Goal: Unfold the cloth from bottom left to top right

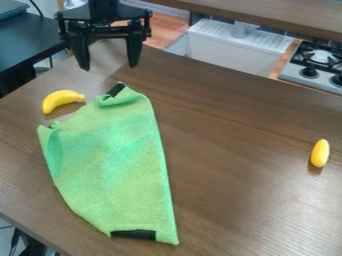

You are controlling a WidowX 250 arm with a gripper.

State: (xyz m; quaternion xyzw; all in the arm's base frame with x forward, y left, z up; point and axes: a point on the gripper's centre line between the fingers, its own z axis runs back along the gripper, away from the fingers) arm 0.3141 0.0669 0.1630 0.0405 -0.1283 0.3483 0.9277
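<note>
The green cloth (113, 170) lies on the left part of the brown table (234, 200), its near edge close to the table's near edge, with a black patch (133, 234) there. To the right, well apart from the cloth, sits a yellow oblong object (320, 153). The cloth's far end is rumpled and folded over beside another black patch (115, 90); a banana (61, 100) lies just left of it. Beyond, the gripper (109, 67) hangs with its fingers wide apart, holding nothing. Farther back are a white sink (220, 50) and a stove (292, 73).

1 camera looks down at a slant over the tabletop.
</note>
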